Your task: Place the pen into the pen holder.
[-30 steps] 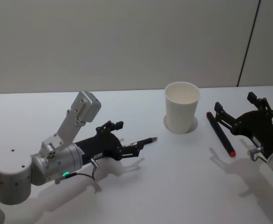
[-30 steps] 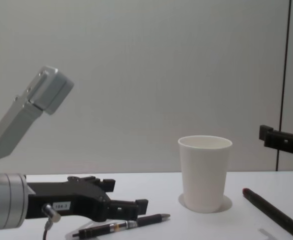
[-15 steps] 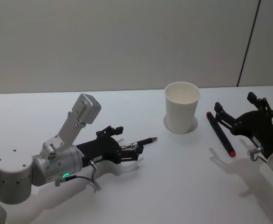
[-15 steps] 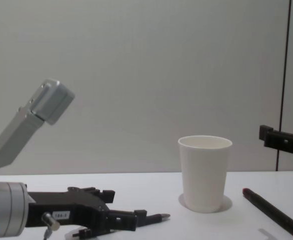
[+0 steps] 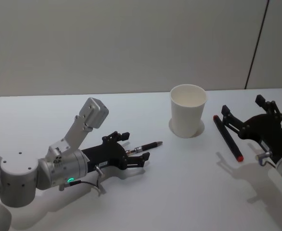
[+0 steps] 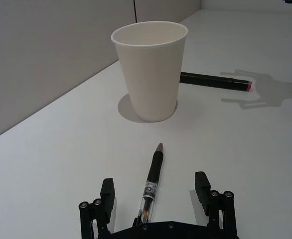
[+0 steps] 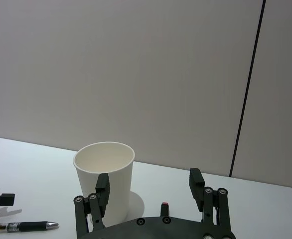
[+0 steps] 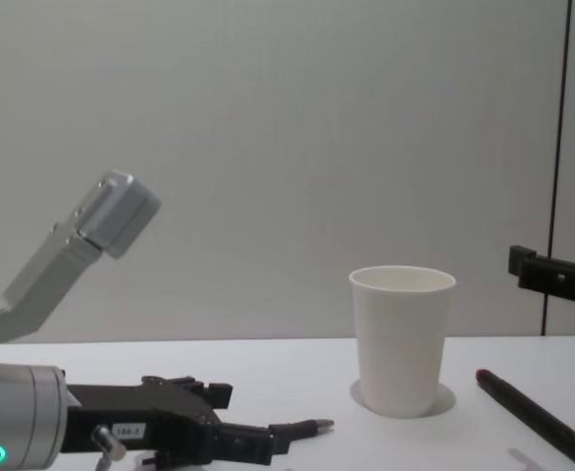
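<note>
Your left pincer [image 6: 155, 184] straddles the pen [image 5: 146, 146], spread wide and gripping nothing.
The slim black-and-clear pen lies flat on the smooth white table [image 5: 179, 192], touching neither finger. The tapered paper pen holder [image 5: 188, 111] stands at 2 o'clock. Your right pincer [image 5: 242, 105] idles open at 3 o'clock.

**Head view:** set high, facing forward and down onto the table [image 5: 179, 192]. It takes in the left gripper [image 5: 135, 147], the right gripper [image 5: 243, 107], the paper cup [image 5: 188, 111] and the wall [image 5: 131, 43] at the far edge.

**Chest view:** set low, near surface height, facing forward. The cup is seen side-on at middle range.

**Left wrist view:** close over the surface, looking out between that gripper's fingers along the pen [image 6: 153, 177] to the cup, with the marker [image 6: 213, 81] beyond.

**Right wrist view:** low, looking past its own fingers to the cup and wall.

**Shared:** all four views show the cup and the pen.
</note>
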{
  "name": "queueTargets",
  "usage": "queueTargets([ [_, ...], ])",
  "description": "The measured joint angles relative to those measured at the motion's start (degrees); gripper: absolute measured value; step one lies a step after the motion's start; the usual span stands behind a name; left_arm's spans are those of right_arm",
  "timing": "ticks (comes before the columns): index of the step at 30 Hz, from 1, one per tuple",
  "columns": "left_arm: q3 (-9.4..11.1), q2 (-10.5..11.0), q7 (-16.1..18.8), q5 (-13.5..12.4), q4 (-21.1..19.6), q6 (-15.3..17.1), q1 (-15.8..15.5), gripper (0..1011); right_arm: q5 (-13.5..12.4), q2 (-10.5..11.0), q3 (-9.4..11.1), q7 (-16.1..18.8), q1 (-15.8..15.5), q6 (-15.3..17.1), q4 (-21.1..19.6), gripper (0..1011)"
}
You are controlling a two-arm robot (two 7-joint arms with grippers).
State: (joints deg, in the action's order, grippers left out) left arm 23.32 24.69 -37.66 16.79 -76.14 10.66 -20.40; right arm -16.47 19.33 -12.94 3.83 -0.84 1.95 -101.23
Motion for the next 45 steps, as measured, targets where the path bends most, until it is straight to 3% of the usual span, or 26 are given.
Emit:
queueTargets([
  [12, 0.3, -0.2, -1.7, -1.7, 1.3, -0.1, -0.8, 1001, 0.0, 0.0, 0.0, 0.0, 0.0, 0.0, 0.0, 1002],
  [38, 0.7, -0.1, -1.4, -4.2, 1.7, 1.1, -1.4, 997, 0.0, 0.0, 0.0, 0.0, 0.0, 0.0, 0.0, 1002],
  [45, 0.7, -0.1, -1.3, -4.4, 1.7, 1.3, -1.5, 844, 0.0, 0.0, 0.0, 0.0, 0.0, 0.0, 0.0, 1002],
])
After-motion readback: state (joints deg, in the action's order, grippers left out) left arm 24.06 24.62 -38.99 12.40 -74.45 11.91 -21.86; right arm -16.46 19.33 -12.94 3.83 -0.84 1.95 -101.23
